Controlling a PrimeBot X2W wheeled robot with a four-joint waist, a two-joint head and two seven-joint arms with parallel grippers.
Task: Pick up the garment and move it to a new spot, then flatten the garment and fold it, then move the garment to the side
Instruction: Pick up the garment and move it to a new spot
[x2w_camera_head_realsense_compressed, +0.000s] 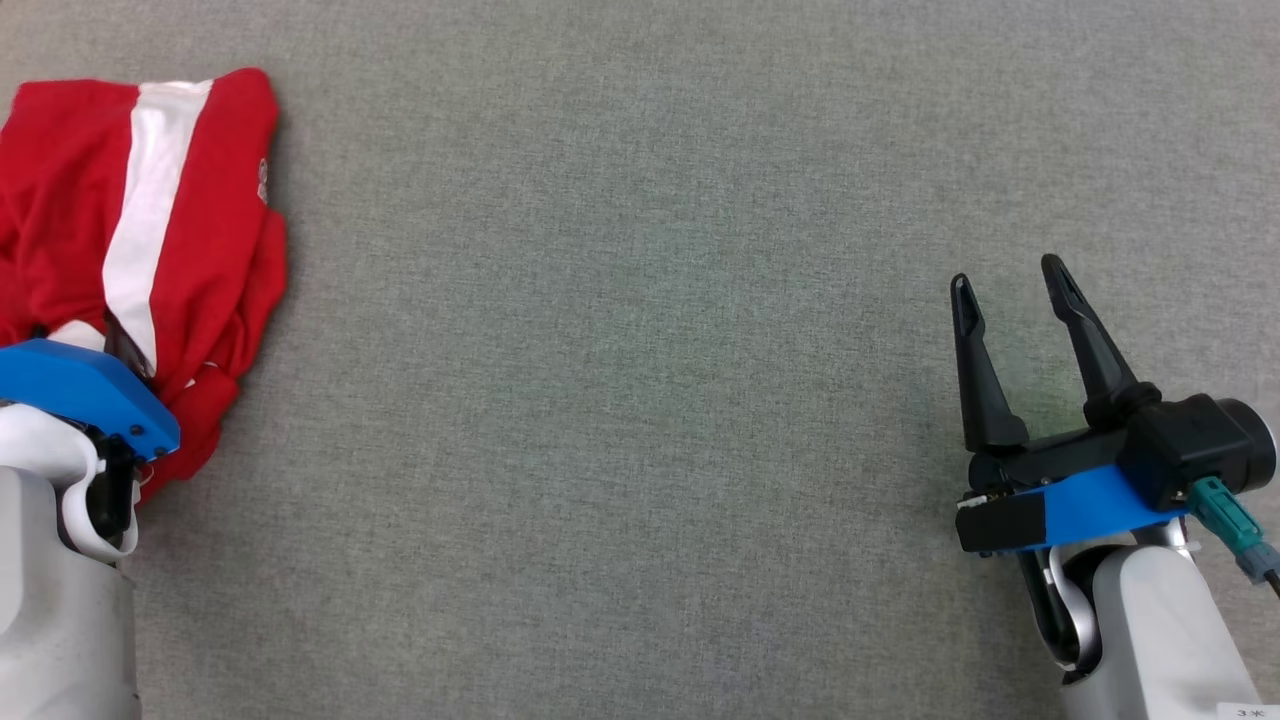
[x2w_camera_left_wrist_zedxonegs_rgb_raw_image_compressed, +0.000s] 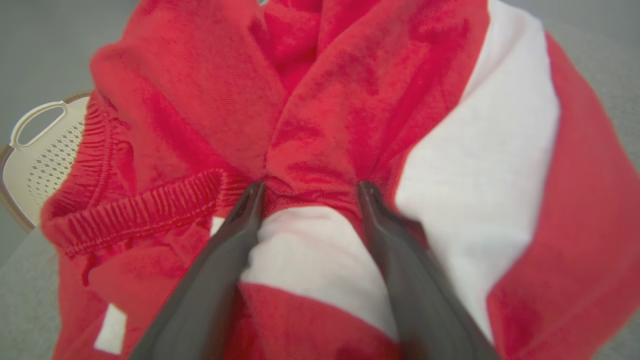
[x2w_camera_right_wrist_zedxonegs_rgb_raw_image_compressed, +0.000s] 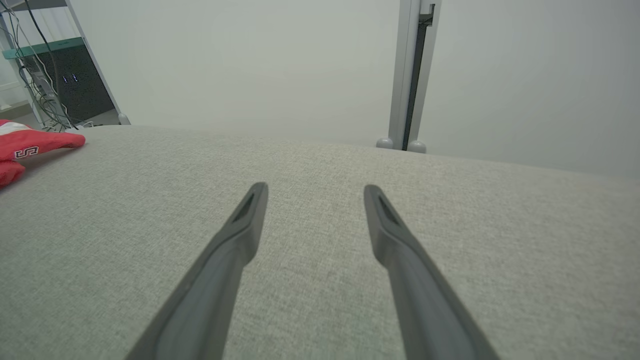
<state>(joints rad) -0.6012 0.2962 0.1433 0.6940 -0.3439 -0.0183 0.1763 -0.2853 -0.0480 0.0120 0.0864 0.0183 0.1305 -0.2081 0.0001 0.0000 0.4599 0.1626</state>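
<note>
A grey, cloth-covered table seen from above. A crumpled red garment with a broad white stripe lies heaped against the table's left edge, towards the far left corner, and it runs out past the left side of the head view.

The left gripper is over the near part of the heap. Its two dark fingers are spread apart, not clenched, and the tips touch the cloth. A bunched fold of red and white fabric sits between them. A ribbed red hem lies just to one side of the fingers, with a small white label near it. Past the garment, off the table's edge, is a white perforated basket with a loop handle, partly hidden by the cloth.

The right gripper is near the table's right edge, well apart from the garment. Its fingers are spread wide and hold nothing, and the grey surface stretches between it and the garment.

Beyond the table's far edge are a pale wall, an upright metal post, and a dark rack with loose cables at the far left.
</note>
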